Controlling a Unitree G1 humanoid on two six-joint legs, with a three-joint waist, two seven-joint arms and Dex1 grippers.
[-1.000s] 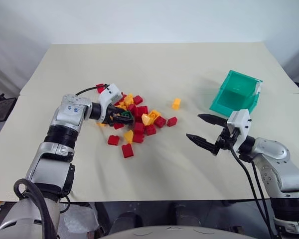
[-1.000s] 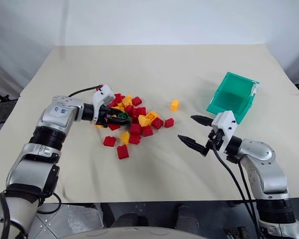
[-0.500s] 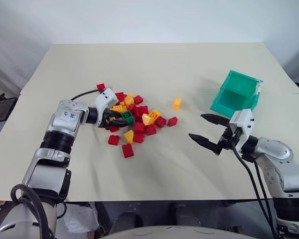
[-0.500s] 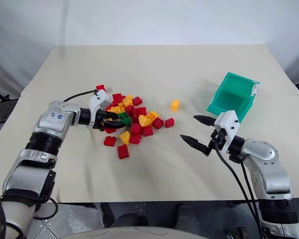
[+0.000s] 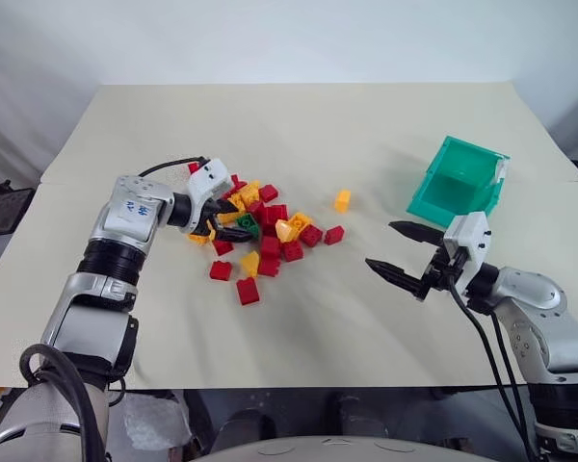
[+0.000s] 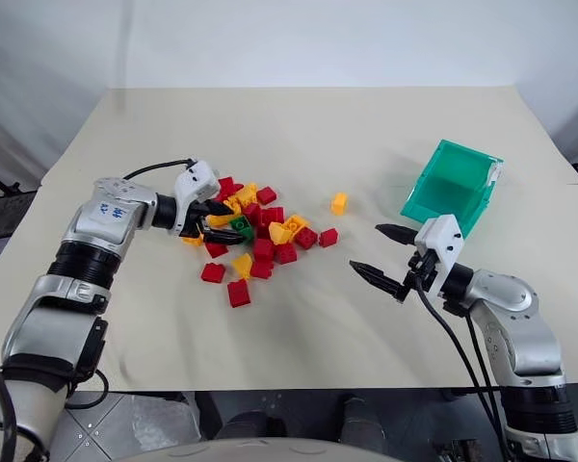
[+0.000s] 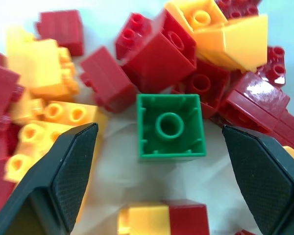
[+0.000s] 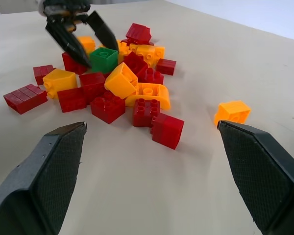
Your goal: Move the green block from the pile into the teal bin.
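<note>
One small dark-green studded plastic brick (image 7: 171, 128) lies underside-up on the cloth at the left edge of the pile of about twenty red and yellow bricks (image 5: 268, 231), hemmed by red ones. Left gripper (image 5: 231, 223) spread wide around it, not touching. Right gripper (image 5: 399, 252) open, empty. One teal plastic bin (image 5: 458, 180) well apart; one stray yellow brick (image 5: 341, 200) between.

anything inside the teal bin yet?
The visible inside of the teal bin looks empty: bare walls and floor. Its near wall hides the bottom front corner. The green block sits in the pile, between the open left gripper's fingers.
</note>
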